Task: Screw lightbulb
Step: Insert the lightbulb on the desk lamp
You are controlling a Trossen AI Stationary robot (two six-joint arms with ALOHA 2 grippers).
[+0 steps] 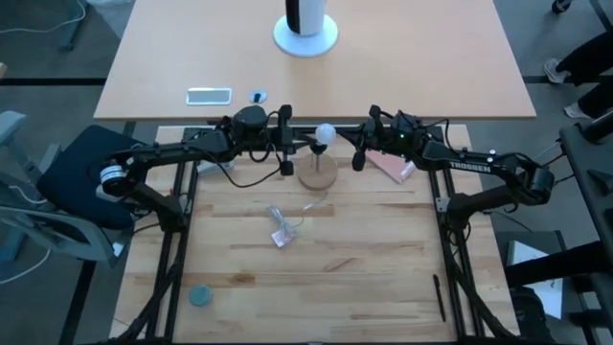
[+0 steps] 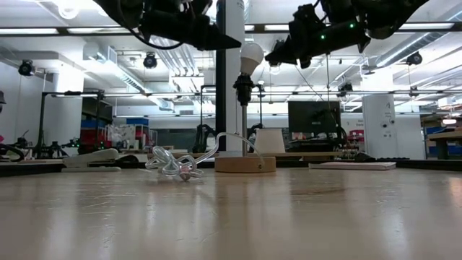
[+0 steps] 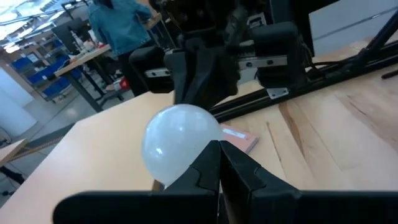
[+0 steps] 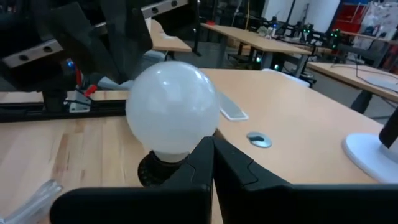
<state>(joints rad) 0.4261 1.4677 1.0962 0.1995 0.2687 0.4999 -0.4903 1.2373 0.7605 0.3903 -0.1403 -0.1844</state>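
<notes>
1. The lightbulb (image 1: 326, 133) is a small frosted white, pear-shaped globe. It sits upright on top of the black socket (image 2: 243, 87), which stands on a thin stem rising from the round wooden base (image 1: 318, 172) near the far middle of the desk (image 1: 383, 268).
2. In the low view the lightbulb (image 2: 251, 55) shows its rounded end upward and its narrow end down in the socket. Whether it is fully threaded in cannot be told.
3. The left pincer (image 1: 286, 149) reaches in from the left at bulb height, its tip just beside the bulb. Its fingers (image 3: 205, 171) are pressed together and hold nothing.
4. The right pincer (image 1: 359, 153) reaches in from the right at similar height, just beside the bulb on the opposite side. Its fingers (image 4: 199, 165) are likewise pressed together and hold nothing.
5. Both arms stretch level across the far edge of the desk, elbows outward.
6. In the wrist views each pincer's own fingers cover the lower part of the bulb (image 3: 177, 140) (image 4: 173, 109), so contact with the glass cannot be confirmed.
7. A bundled clear cord (image 1: 283, 228) lies on the desk in front of the base, joined to the lamp.
</notes>
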